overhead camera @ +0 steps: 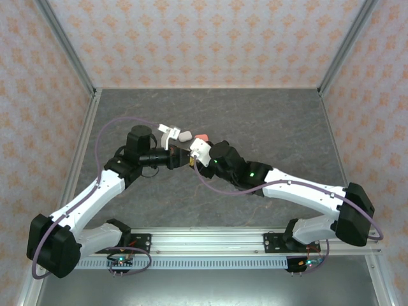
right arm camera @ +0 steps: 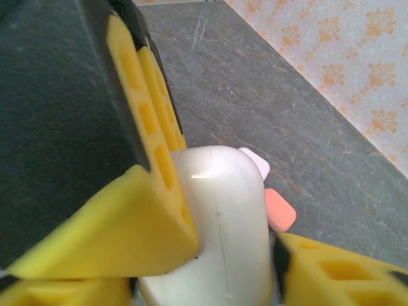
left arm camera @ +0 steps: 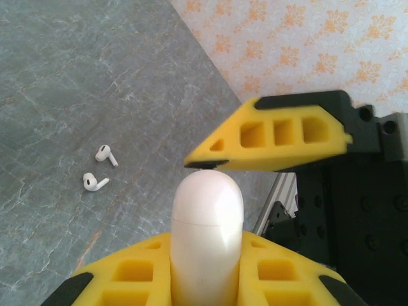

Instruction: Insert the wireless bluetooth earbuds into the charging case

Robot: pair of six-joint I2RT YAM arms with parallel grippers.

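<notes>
A white rounded charging case (left arm camera: 205, 223) stands closed between my left gripper's (left arm camera: 205, 255) yellow fingers, which are shut on its lower half. My right gripper (right arm camera: 210, 280) meets it from the other side, with the case (right arm camera: 226, 223) between its opening fingers. One right finger (left arm camera: 268, 140) is near the lid's top. In the top view both grippers (overhead camera: 180, 155) (overhead camera: 196, 157) join at the case (overhead camera: 199, 148) above mid-table. Two white earbuds (left arm camera: 105, 153) (left arm camera: 94, 183) lie loose on the grey table beyond the case.
A pale pink case (right arm camera: 257, 162) and a coral case (right arm camera: 280, 211) lie on the table just behind the held case; they are the pale (overhead camera: 184, 135) and coral (overhead camera: 202, 136) shapes in the top view. Patterned walls enclose the table (overhead camera: 268, 121).
</notes>
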